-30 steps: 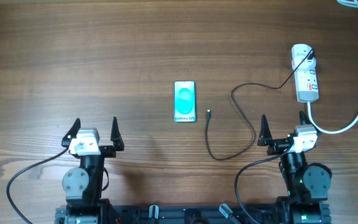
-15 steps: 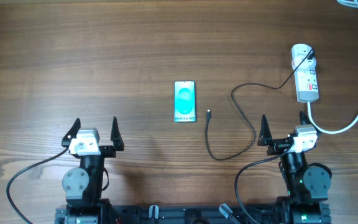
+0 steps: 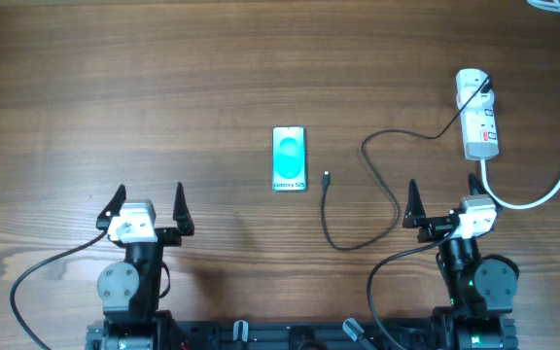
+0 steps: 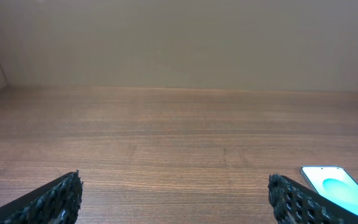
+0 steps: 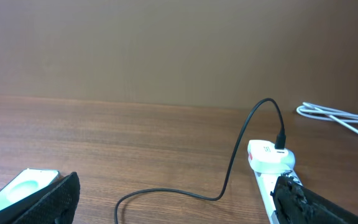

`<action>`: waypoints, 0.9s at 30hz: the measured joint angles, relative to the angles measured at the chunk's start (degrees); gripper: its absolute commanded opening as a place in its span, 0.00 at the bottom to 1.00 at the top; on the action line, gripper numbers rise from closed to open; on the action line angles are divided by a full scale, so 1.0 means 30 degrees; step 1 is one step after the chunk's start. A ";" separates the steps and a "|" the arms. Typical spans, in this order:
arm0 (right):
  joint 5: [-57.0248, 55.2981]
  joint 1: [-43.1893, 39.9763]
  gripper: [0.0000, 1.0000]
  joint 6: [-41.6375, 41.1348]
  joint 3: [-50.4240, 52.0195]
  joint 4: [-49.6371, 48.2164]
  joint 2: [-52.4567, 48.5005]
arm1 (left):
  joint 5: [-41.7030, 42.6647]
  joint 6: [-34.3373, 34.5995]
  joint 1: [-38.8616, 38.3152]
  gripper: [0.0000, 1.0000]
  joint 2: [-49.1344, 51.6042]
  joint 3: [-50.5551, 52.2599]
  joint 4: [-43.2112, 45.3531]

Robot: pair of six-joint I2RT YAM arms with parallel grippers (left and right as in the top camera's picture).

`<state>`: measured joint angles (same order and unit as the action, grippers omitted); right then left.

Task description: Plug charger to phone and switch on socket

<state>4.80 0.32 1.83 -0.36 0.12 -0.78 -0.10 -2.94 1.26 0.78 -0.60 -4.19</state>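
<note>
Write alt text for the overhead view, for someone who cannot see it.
A phone lies screen up in the middle of a wooden table, the free tip of the charger right of it, its black cable curling to the socket at far right. The left gripper and right gripper stand open at the near edge, holding nothing.

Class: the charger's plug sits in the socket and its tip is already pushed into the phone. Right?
No. The overhead view shows the charger's tip lying on the table beside the phone, apart from it; the plug does sit in the socket.
</note>
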 measured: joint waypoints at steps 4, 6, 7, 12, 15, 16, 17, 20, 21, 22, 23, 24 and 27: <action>0.0000 0.0000 1.00 0.0000 0.0000 0.0000 0.0000 | 0.0000 0.0000 0.0000 1.00 0.0000 0.0000 0.0000; 0.0000 0.0000 1.00 0.0000 0.0000 0.0007 0.0000 | -0.0007 0.0000 0.0000 1.00 0.0000 0.0000 0.0000; 0.0000 0.0000 1.00 0.0000 0.0000 0.0007 0.0000 | -0.0007 0.0000 0.0000 1.00 0.0000 0.0000 0.0000; 0.0000 0.0000 1.00 0.0000 0.0000 0.0000 0.0000 | 0.1107 0.1392 0.0000 1.00 0.0000 0.0000 0.0109; 0.0000 0.0000 1.00 0.0000 0.0000 0.0000 0.0000 | 0.2718 0.5515 0.0000 1.00 0.0000 0.0000 0.0262; 0.0000 0.0000 1.00 0.0000 0.0000 0.0000 0.0000 | 0.3089 0.6987 0.0000 1.00 0.0000 0.0000 0.0321; 0.0000 0.0000 1.00 0.0000 0.0000 0.0007 0.0000 | 0.3381 0.8269 0.0000 1.00 0.0000 0.0000 0.0357; 0.0000 0.0000 1.00 0.0000 0.0000 0.0000 0.0000 | 0.4029 1.0710 0.0000 1.00 0.0007 0.0022 0.1086; 0.0000 0.0000 0.99 0.0000 0.0000 0.0000 0.0000 | 0.4328 1.1285 0.0000 1.00 0.0007 0.0036 0.1705; 0.0000 0.0000 1.00 0.0000 0.0000 0.0000 0.0000 | 0.4612 1.1708 0.0000 1.00 0.0007 0.0044 0.2339; 0.0000 0.0000 1.00 0.0000 0.0000 -0.0007 0.0000 | 0.4867 1.2058 0.0000 1.00 0.0015 0.0095 0.3220; 0.0000 0.0000 1.00 0.0000 0.0000 -0.0007 0.0000 | 0.5005 1.2262 0.0000 1.00 0.0022 0.0095 0.4218; 0.0000 0.0000 1.00 0.0000 0.0000 0.0000 0.0000 | 0.5311 1.2677 0.0000 1.00 0.0007 -0.0211 0.6630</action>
<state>4.80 0.32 1.83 -0.36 0.12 -0.78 15.84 35.09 1.26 0.80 -1.23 15.70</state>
